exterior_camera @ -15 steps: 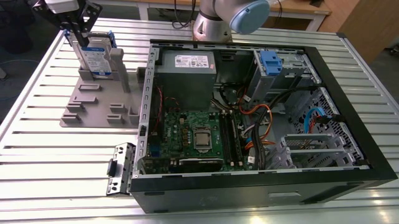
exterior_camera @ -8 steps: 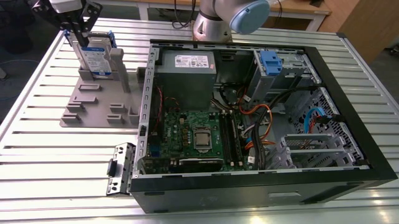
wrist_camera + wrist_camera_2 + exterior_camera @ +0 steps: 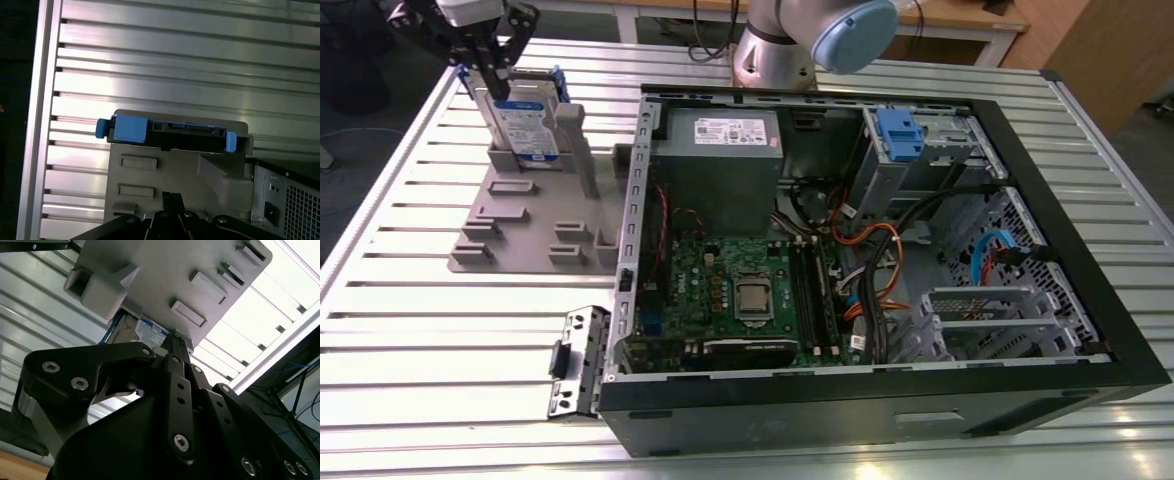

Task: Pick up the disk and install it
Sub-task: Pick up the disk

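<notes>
The disk (image 3: pixel 530 118) stands upright on its edge in a slot of the grey fixture (image 3: pixel 534 225), on the exterior view's left. It is a silver drive with a white-and-blue label in a bright blue carrier. My gripper (image 3: pixel 486 80) hangs at the disk's upper edge, on the side away from the computer case. In the first wrist view the disk (image 3: pixel 167 132) shows edge-on in the fixture (image 3: pixel 170 170), apart from my gripper (image 3: pixel 172 196). The fingers meet at a point with nothing between them in both wrist views. Behind my gripper (image 3: pixel 175 337) part of the disk's label (image 3: pixel 150 331) shows.
An open computer case (image 3: pixel 1067 260) lies on the slatted metal table (image 3: pixel 427 330), holding a grey power supply box (image 3: pixel 716 150), a green motherboard (image 3: pixel 734 290) and a drive bay with a blue latch (image 3: pixel 903 130). A small metal bracket (image 3: pixel 580 360) lies beside the case. The arm's base (image 3: pixel 781 45) stands behind it.
</notes>
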Robot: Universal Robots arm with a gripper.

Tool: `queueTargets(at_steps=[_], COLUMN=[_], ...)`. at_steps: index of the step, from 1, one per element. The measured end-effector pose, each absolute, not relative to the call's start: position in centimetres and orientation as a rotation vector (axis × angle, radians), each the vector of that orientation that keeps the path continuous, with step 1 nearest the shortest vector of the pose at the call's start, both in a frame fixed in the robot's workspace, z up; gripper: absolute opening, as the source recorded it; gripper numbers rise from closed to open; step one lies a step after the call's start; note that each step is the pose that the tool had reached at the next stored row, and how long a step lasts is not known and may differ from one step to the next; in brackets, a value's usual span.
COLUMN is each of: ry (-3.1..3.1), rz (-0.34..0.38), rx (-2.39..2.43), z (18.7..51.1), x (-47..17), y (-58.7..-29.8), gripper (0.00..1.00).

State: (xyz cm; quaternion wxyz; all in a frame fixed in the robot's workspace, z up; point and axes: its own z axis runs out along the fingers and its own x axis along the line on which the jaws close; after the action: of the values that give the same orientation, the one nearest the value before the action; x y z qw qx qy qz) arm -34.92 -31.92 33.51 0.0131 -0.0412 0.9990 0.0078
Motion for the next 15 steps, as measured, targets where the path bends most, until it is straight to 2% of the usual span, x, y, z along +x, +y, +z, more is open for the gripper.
queueTargets(at_steps=[15], ry=[3.099], rz=[0.027], rx=[-0.331], z=[33.51], x=[-34.92], y=[-31.92], gripper=[0.1])
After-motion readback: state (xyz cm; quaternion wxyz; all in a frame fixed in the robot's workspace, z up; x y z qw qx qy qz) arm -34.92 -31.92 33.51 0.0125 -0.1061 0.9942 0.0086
